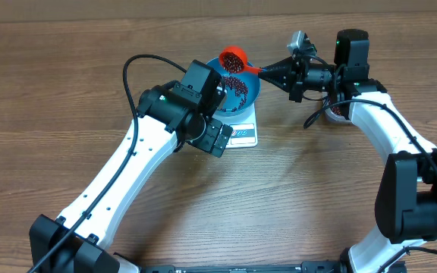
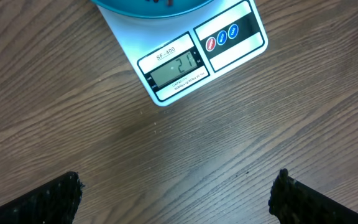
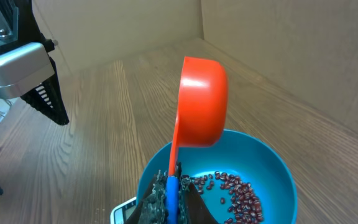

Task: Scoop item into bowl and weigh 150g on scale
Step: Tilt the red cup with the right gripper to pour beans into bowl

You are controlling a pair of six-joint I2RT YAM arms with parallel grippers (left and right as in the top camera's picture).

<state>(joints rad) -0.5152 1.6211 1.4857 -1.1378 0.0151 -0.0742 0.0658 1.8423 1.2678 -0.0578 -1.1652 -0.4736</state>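
Observation:
A bright blue bowl (image 1: 247, 97) stands on the white scale (image 1: 245, 136), with a small heap of dark red-brown beans (image 1: 237, 85) inside. My right gripper (image 1: 268, 70) is shut on the blue handle of a red scoop (image 1: 234, 58), whose cup hangs tipped over the bowl's far rim. In the right wrist view the scoop (image 3: 202, 102) shows its back above the bowl (image 3: 272, 168) and the beans (image 3: 238, 190). My left gripper (image 1: 220, 139) stands open over the table in front of the scale (image 2: 229, 53), holding nothing. The scale's display (image 2: 174, 67) is lit.
Bare wooden tabletop (image 2: 185, 149) spreads below the left fingers (image 2: 55, 199). A cardboard wall (image 3: 278, 50) stands behind the table. My left arm (image 1: 120, 174) crosses the table from the lower left up to the scale.

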